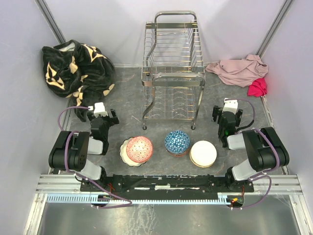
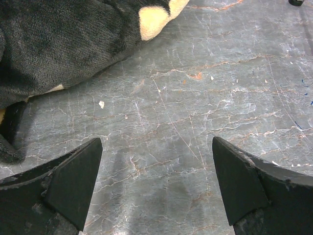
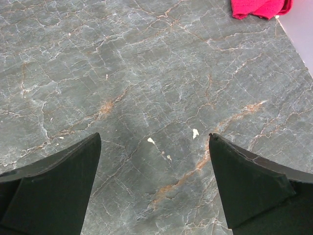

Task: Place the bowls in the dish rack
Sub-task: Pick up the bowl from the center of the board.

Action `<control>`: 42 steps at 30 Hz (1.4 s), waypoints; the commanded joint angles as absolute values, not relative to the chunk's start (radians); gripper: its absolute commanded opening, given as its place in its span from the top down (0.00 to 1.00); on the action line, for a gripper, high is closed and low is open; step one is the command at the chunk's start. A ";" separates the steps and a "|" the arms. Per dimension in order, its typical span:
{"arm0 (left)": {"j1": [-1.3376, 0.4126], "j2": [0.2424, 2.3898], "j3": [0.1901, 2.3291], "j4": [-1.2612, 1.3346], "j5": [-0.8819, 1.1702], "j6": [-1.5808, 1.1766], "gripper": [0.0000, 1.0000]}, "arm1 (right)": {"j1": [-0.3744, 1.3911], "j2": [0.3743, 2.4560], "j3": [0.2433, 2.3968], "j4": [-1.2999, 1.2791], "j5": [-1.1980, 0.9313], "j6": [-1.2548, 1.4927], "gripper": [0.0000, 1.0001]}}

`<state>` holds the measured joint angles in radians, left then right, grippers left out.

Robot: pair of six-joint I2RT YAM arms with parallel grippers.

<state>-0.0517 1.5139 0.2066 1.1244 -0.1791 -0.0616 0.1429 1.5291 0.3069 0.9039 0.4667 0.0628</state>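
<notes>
Far left, a black-and-cream blanket point(image 1: 76, 68) lies bunched on the table point(image 1: 127, 93), just beyond the left gripper point(image 1: 102, 113). Its dark fleece fills the upper left of the left wrist view, ahead of the fingers. The left gripper point(image 2: 156, 147) hangs low with its jaws spread wide, and only bare marbled surface shows between them.

To that gripper's right and nearer the arm bases sits the pink patterned bowl point(image 1: 139, 149), with a cream scalloped edge showing under it. The dish rack point(image 1: 172, 68) stands tall in the middle, farther out than both grippers and between them, with no bowls in its wires. The blue patterned bowl point(image 1: 177, 142) and the white bowl point(image 1: 203, 153) come next, side by side, left of the right gripper point(image 1: 227, 113) and a little nearer the bases.

The right gripper point(image 3: 154, 139) is wide open too, over empty stone. Ahead of it and to its right lies a red cloth point(image 3: 259, 7), and a pink cloth point(image 1: 239, 70) lies just beyond that.
</notes>
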 commanded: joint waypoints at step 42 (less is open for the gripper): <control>-0.343 0.781 0.582 0.174 -0.360 -0.370 0.01 | 0.155 0.828 0.652 -0.155 0.503 0.455 0.01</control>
<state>-0.3050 0.8387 0.4278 0.4500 -0.2890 -0.1616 0.1551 0.9100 0.5385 0.0940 0.5247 0.3241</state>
